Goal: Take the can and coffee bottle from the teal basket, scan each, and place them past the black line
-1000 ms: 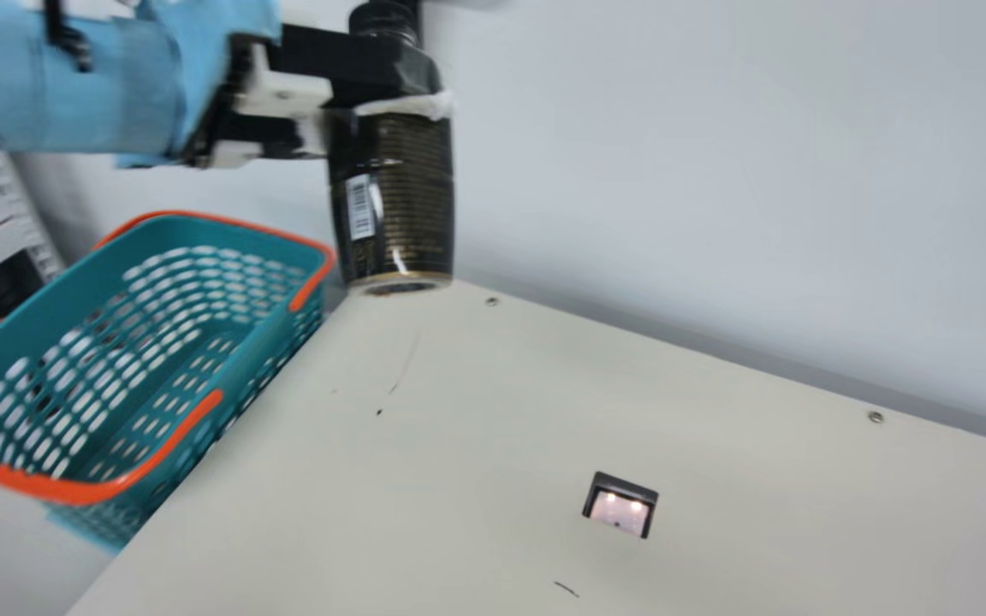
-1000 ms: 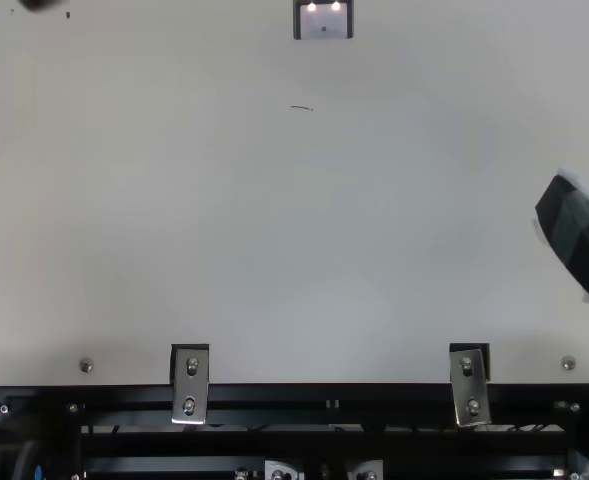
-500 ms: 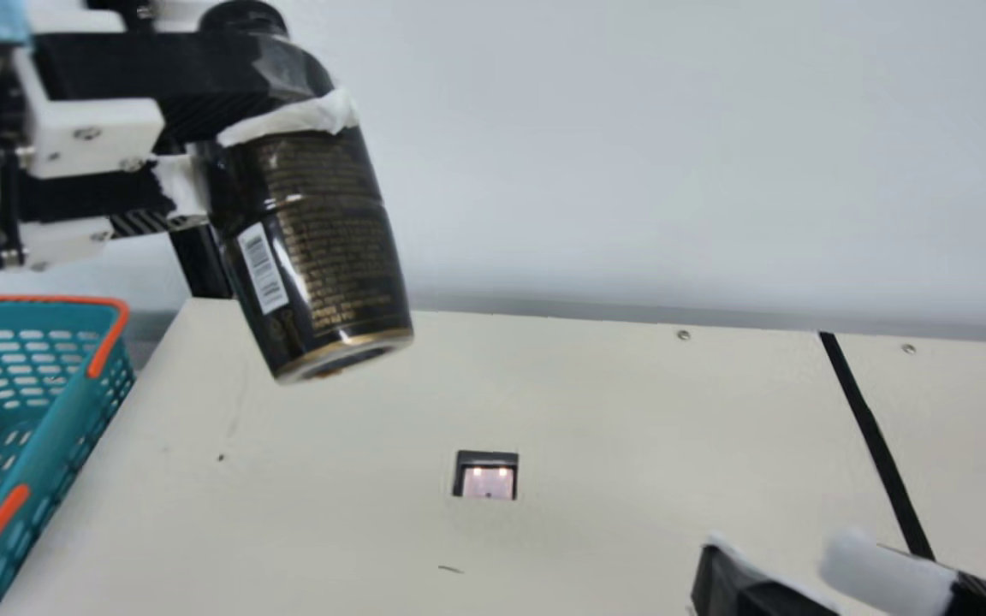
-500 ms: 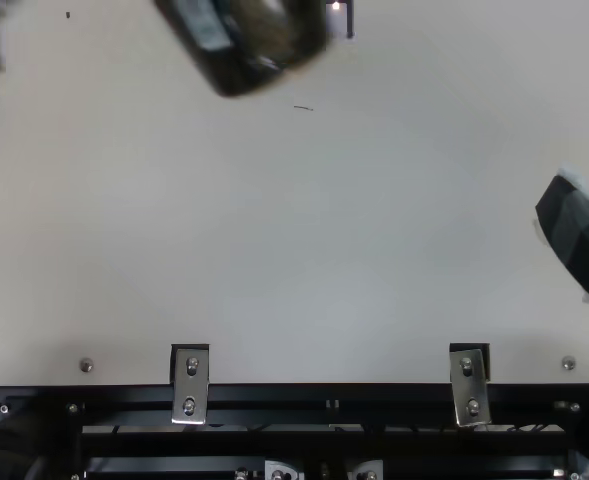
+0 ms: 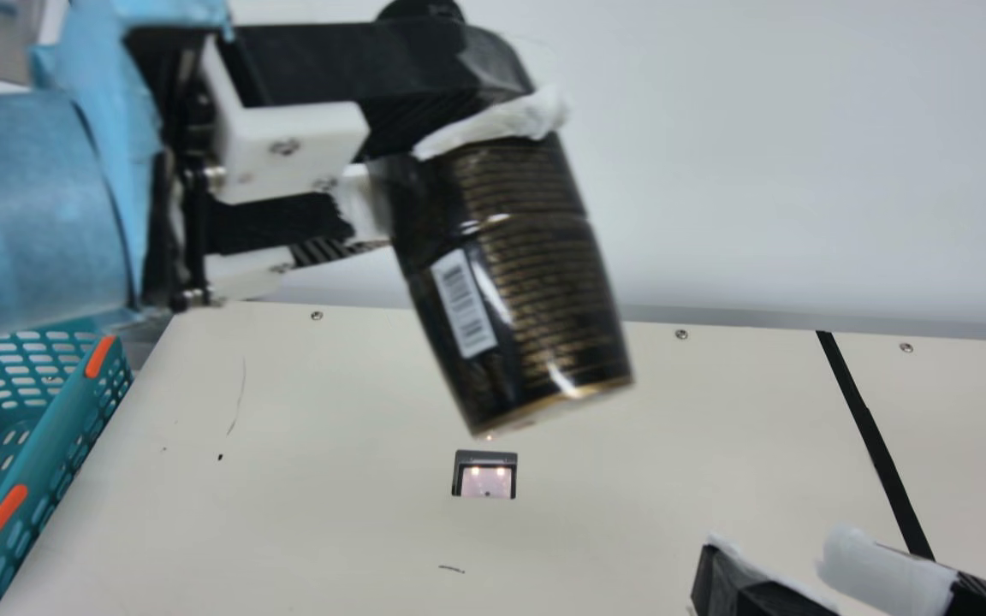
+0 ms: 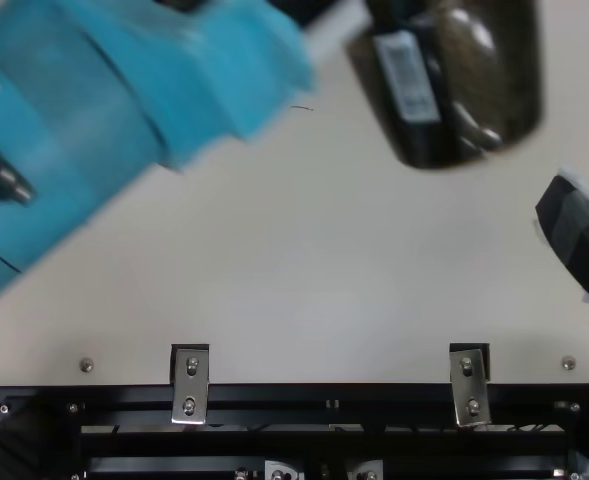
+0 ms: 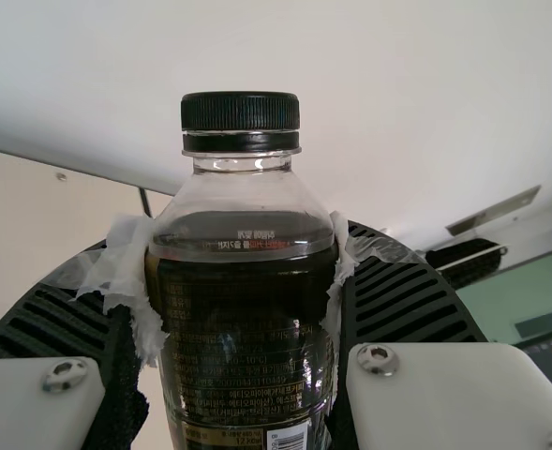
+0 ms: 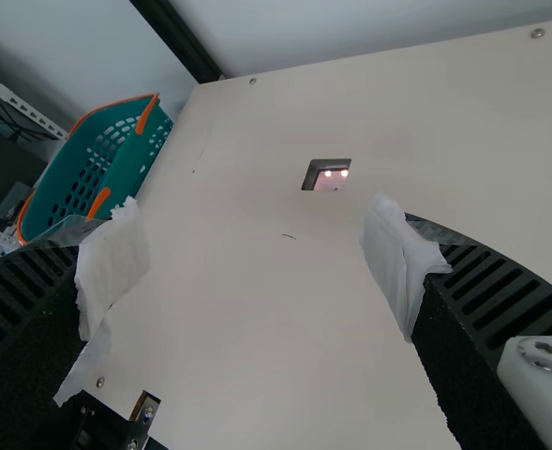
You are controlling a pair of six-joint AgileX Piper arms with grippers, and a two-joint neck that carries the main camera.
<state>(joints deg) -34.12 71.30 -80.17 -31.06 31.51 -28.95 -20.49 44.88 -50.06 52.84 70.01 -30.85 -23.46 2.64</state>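
Coffee bottle [image 5: 536,282] has moved rightward in main view; glossy, rounded, cap uppermost, long axis tilted; left hand [image 5: 459,154] grips it; right hand [image 5: 777,554] parted.

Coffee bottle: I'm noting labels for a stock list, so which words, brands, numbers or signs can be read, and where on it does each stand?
Gold rows on the dark side of the coffee bottle: too small to quote surely.
Pale and red print near its shoulder: too small as well.
White barcode on its side: digits too blurred.
So no text can be quoted with certainty.
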